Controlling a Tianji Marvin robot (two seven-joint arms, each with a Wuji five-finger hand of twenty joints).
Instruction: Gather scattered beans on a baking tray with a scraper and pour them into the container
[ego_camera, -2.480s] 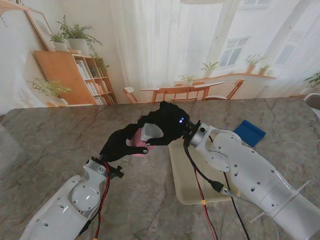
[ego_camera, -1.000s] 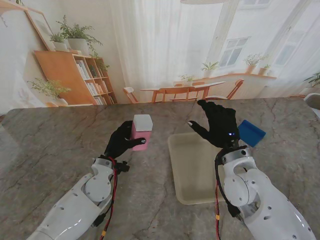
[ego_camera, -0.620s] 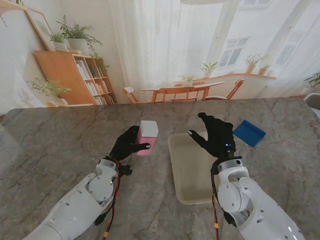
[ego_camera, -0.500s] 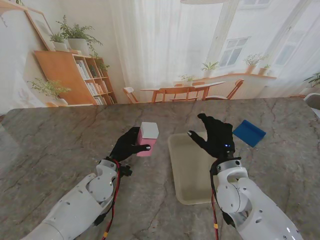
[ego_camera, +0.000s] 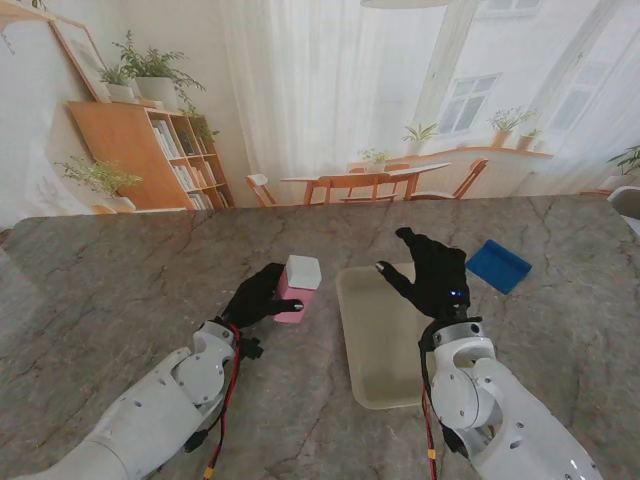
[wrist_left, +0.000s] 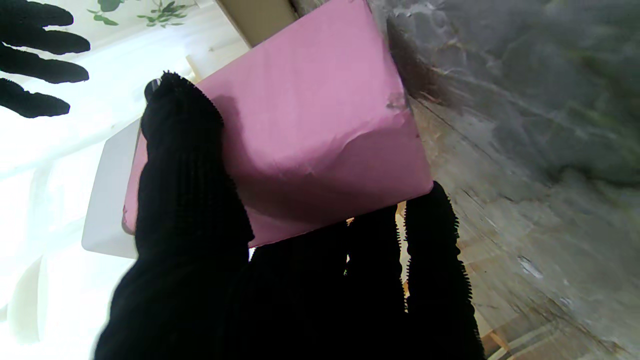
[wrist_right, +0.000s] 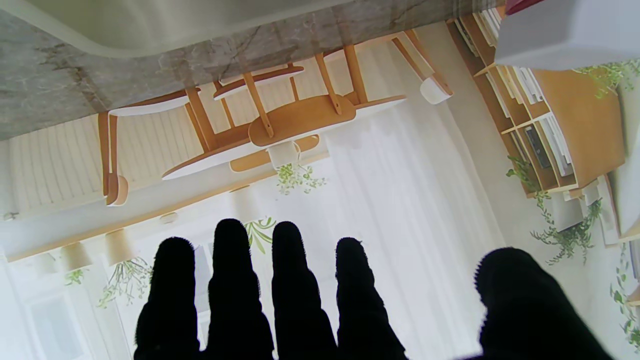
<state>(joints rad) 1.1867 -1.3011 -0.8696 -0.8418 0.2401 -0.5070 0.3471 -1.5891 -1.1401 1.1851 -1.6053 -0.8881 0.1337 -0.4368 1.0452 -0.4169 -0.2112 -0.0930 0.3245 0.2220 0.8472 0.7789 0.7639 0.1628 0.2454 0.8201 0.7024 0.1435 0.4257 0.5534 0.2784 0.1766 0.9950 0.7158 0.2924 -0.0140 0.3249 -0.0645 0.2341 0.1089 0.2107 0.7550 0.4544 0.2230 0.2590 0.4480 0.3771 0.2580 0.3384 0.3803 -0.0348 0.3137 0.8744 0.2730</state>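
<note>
- Gripping the pink container (ego_camera: 296, 291), white lid up, the left hand (ego_camera: 256, 298) holds it at the tabletop (ego_camera: 120, 290), just left of the baking tray (ego_camera: 378, 345).
- Right hand (ego_camera: 432, 274) hovers over the tray, fingers spread, empty.
- Blue scraper (ego_camera: 499, 265) lies right of the tray.

the table (ego_camera: 120, 280) looks like grey veined marble with a dull polish. the tray (ego_camera: 385, 385) is smooth cream, plastic-looking and matt. both hands wear black knitted cloth, fuzzy at the left hand (wrist_left: 280, 280). the container (wrist_left: 310, 115) has matt pink sides, slightly creased like paper, with a smooth white lid (ego_camera: 302, 271)
</note>
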